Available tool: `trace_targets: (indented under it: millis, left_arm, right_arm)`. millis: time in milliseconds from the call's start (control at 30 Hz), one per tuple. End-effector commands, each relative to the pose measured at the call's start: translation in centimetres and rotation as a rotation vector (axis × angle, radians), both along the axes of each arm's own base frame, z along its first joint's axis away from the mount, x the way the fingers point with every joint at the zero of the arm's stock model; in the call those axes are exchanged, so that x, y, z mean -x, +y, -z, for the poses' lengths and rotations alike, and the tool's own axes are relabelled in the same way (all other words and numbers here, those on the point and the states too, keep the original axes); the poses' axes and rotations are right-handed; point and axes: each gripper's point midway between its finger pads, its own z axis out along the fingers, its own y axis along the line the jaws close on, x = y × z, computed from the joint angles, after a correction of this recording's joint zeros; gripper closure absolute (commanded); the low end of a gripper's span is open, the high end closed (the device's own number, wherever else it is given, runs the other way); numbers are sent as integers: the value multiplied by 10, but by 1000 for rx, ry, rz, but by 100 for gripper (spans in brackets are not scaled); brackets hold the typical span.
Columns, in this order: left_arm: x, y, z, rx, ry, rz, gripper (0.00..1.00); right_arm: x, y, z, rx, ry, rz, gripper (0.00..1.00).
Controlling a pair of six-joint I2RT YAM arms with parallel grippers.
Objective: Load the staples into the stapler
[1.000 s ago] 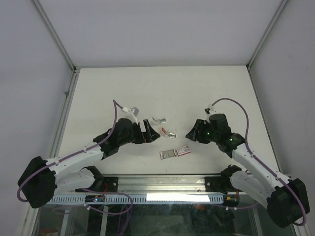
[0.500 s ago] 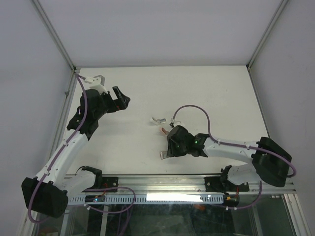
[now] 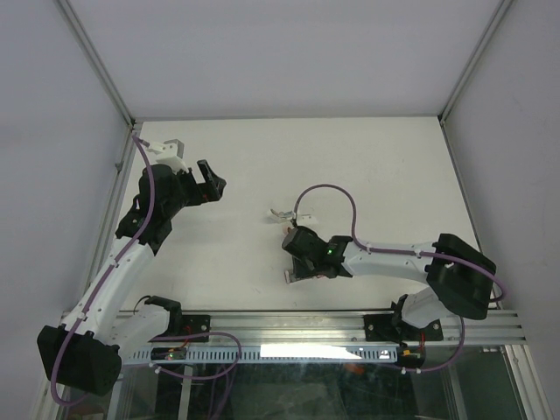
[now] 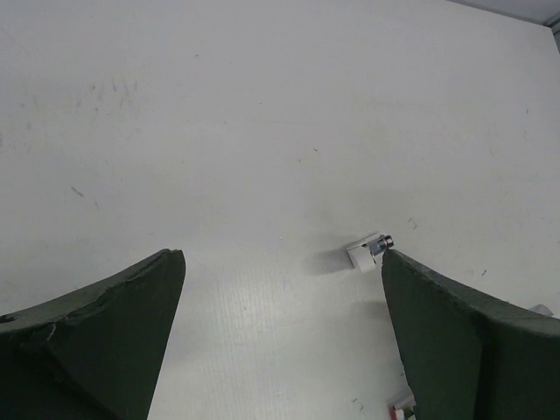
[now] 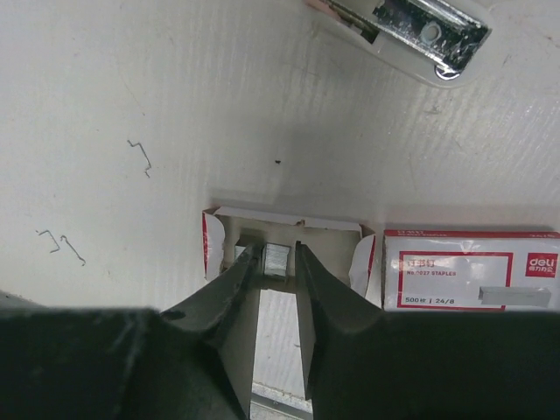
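The staples (image 5: pixel 276 262) are a short silvery strip in the greyish inner tray (image 5: pixel 289 220) of the box, whose red and white labelled sleeve (image 5: pixel 468 280) lies just to the right. My right gripper (image 5: pixel 275 252) reaches into the tray with a finger on each side of the strip; the left finger touches it, and a thin gap shows at the right one. From above, the right gripper (image 3: pixel 302 258) covers most of the box (image 3: pixel 291 277). The stapler (image 5: pixel 411 26) lies open beyond it, also seen as the stapler (image 3: pixel 280 213). My left gripper (image 3: pixel 210 179) hangs open and empty at the back left.
Several loose bent staples (image 5: pixel 140 156) lie on the white table left of the tray. In the left wrist view a white stapler part (image 4: pixel 369 249) peeks out by the right finger. The table's near rail (image 3: pixel 289 328) runs just below the box.
The left arm has lifted away from the stapler to the back left. The right arm has swung left over the box, and its jaws have narrowed around the staple strip.
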Motion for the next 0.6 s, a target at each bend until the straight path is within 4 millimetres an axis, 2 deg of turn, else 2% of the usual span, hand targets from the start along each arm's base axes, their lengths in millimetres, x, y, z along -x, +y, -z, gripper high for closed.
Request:
trace_targets:
  millis: [0,400,567]
  left_arm:
    - [0,1,-14,-5,-54,9,1]
    - [0,1,-15,-5,-57,7,1]
    - [0,1,-15,-2,-57,5,1]
  right_arm:
    - [-7,5,-9,-4,-38,42,76]
    - [-1,9,-1,15,-18,31,82]
    - [-1,6,2,34,-16,45,93]
